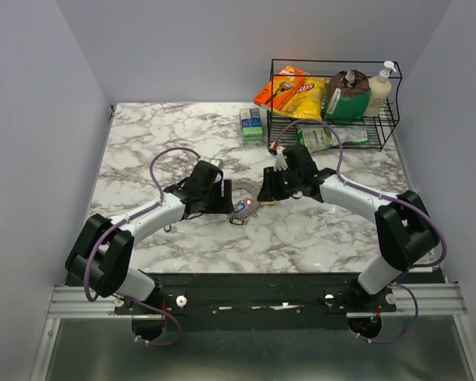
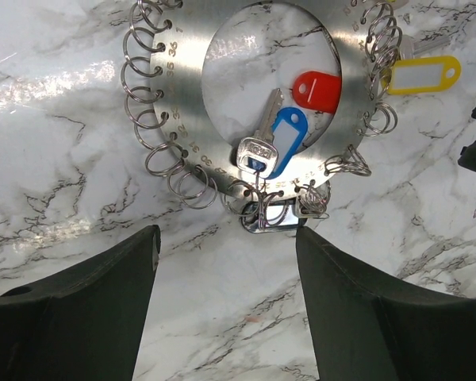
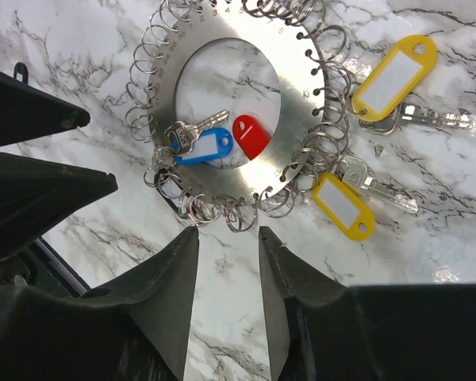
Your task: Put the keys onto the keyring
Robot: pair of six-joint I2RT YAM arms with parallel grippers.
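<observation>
the keyring (image 1: 243, 208) is lying flat near the middle of the desk (image 1: 159, 151), a silver plate ring with small split rings (image 2: 147, 119) hanging through holes all round its rim. the left claw (image 1: 224, 202) is hovering at its 9 o'clock and the right claw (image 1: 266, 194) at its 2 o'clock, both pointing inward, probably so that each wrist camera is taking in the ring before a pick. both claws are standing open and gripping nothing, the left spread wide, the right with a narrower gap. a blue-tagged key (image 2: 282, 143) and a red tag (image 2: 317, 89) are lying inside the ring's hole, the blue one seemingly hooked on a split ring. just outside the rim a yellow-tagged key (image 3: 397, 75) is lying at 2 o'clock and a second yellow-tagged key (image 3: 345, 206) at 5 o'clock; i cannot tell whether they are attached. the crowded split rings are looking like the main obstacle, leaving little room for a fingertip beside any key. a wire basket (image 1: 333, 103) of snack bags and bottles is sitting at the desk's 1 o'clock, a small box (image 1: 251, 125) beside it, both well apart from the work.
</observation>
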